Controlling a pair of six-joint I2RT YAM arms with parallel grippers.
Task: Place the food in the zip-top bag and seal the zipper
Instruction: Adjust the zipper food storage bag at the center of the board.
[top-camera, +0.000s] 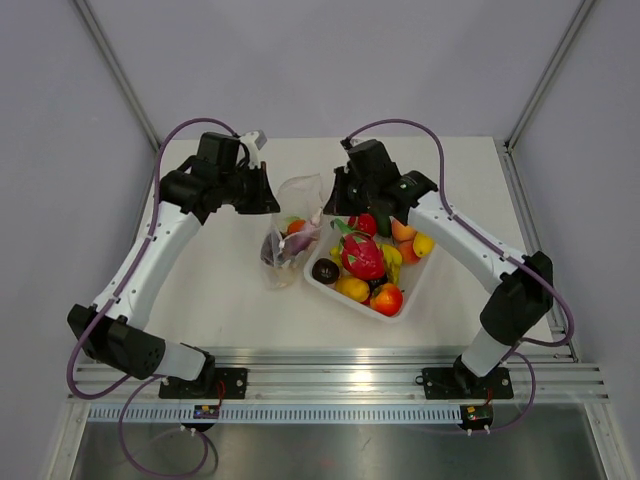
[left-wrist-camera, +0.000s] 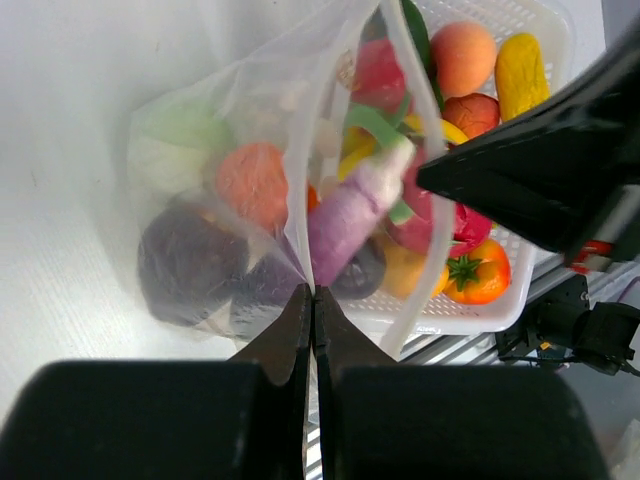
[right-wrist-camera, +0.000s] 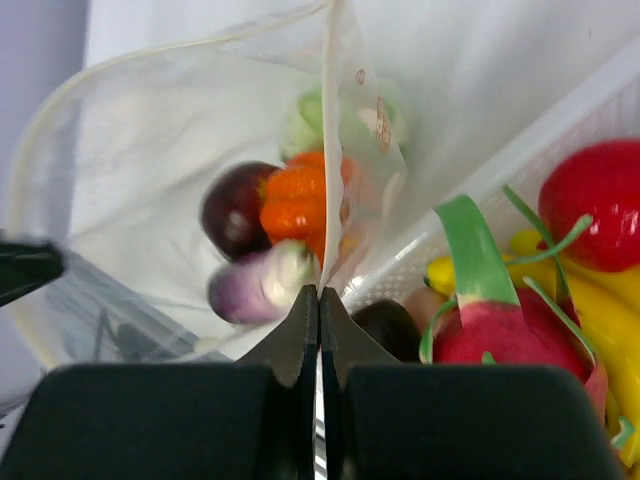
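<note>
The see-through zip-top bag (top-camera: 290, 212) stands between my two grippers, its mouth held open. My left gripper (top-camera: 272, 193) is shut on the bag's left edge (left-wrist-camera: 312, 290). My right gripper (top-camera: 330, 200) is shut on the bag's right edge (right-wrist-camera: 319, 290). The zipper (right-wrist-camera: 180, 47) runs unsealed along the open mouth rim. Inside the bag (left-wrist-camera: 200, 200) lie an orange piece (left-wrist-camera: 250, 180), a dark purple piece (left-wrist-camera: 185, 260), a purple-and-white piece (left-wrist-camera: 350, 210) and a green piece (left-wrist-camera: 185, 130). The pink dragon fruit (top-camera: 362, 255) lies in the tray with other fruits.
The white tray (top-camera: 415, 290) sits right of the bag and holds several red, yellow, orange and dark toy fruits (top-camera: 386, 298). The table's metal rail (top-camera: 330, 360) runs along the near edge. Frame posts stand at both back corners.
</note>
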